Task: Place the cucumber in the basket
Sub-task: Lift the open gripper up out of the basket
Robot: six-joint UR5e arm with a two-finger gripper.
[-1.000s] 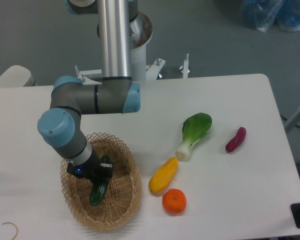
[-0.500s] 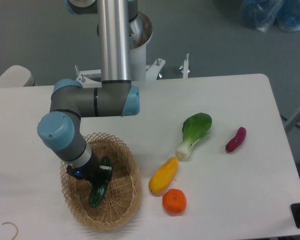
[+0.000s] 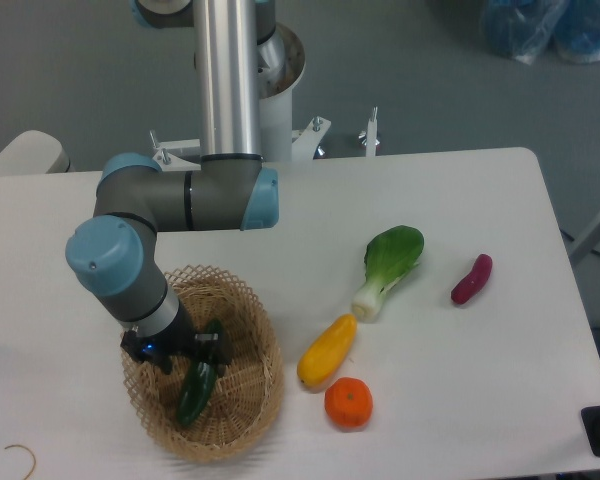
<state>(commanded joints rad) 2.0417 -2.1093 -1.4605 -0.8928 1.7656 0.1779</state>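
Camera view: the gripper [image 3: 188, 350] reaches down into the basket [image 3: 248, 400]; whether its fingers grip the cucumber [image 3: 196, 390] or have let go cannot be told. That cucumber lies inside the basket, just under the gripper. It looks stiff, light and glossy, probably slippery, best held across its middle. A squash [image 3: 327, 350] and orange [image 3: 348, 402] sit nearby.

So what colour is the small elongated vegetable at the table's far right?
Purple, clearest in the fixed camera.

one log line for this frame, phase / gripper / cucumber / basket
phase: placing | gripper: low inside basket, jaw state unclear | cucumber: inside basket, at gripper tip
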